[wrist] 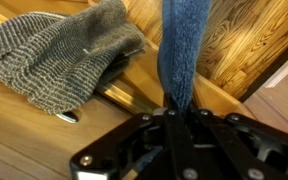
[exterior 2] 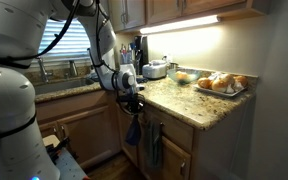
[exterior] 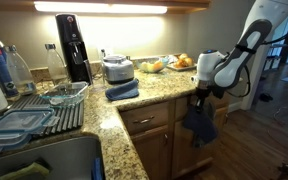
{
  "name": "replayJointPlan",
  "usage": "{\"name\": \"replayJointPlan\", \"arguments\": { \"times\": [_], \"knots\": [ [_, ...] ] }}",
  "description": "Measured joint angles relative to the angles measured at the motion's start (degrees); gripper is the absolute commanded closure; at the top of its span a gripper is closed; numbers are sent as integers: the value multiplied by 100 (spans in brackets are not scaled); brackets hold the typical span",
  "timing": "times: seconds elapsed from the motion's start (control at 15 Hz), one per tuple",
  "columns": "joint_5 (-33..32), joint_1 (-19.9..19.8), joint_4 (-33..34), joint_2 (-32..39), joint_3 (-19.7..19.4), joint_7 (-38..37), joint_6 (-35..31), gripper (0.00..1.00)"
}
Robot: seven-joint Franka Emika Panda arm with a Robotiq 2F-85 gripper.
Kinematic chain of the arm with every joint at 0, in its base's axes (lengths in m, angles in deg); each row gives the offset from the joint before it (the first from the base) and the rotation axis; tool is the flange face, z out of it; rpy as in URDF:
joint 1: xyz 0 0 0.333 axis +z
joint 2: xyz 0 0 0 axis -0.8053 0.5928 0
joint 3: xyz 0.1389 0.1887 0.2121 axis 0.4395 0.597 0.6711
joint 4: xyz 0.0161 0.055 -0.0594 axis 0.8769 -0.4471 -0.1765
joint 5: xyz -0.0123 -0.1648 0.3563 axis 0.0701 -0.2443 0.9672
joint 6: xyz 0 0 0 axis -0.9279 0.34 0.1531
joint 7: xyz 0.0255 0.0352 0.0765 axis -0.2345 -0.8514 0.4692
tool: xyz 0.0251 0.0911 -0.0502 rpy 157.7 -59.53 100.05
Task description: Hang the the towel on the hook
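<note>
Wrist view looks along the gripper (wrist: 176,112), whose two fingers are pressed onto the slate-blue towel (wrist: 181,50); the jaws stand nearly closed, with only the thickness of the cloth between them. The towel runs away from the pinch as a narrow bunched strip across the wooden cabinet front (wrist: 246,40). Beside that strip, apart from it, a grey knit cloth (wrist: 64,55) lies draped against the same wood, and a small bit of metal (wrist: 68,117) pokes out under its edge; whether that is a hook cannot be told. In both exterior views the arm reaches down past the edge of the granite counter (exterior: 112,135), so the gripper (exterior: 201,96) sits just below the countertop lip in front of the cabinets. The towel (exterior: 197,125) hangs limp beneath it, off the counter and close to the cabinet doors. In an exterior view the towel (exterior 2: 133,130) dangles from the gripper (exterior 2: 130,101) with the grey knit cloth (exterior 2: 154,146) hanging on the cabinet just beside it; whether the two touch cannot be told. Up on the counter, well apart from the gripper, a folded blue towel (exterior: 122,90) lies flat
</note>
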Motion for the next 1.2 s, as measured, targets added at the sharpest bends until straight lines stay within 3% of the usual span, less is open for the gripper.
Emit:
{"name": "replayJointPlan", "arguments": {
  "times": [1.0, 1.07, 1.2],
  "knots": [
    [12, 39, 287, 510, -93, 12, -1, 96],
    [12, 39, 321, 543, -97, 12, -1, 64],
    [12, 39, 365, 561, -102, 12, -1, 58]
  ]
}}
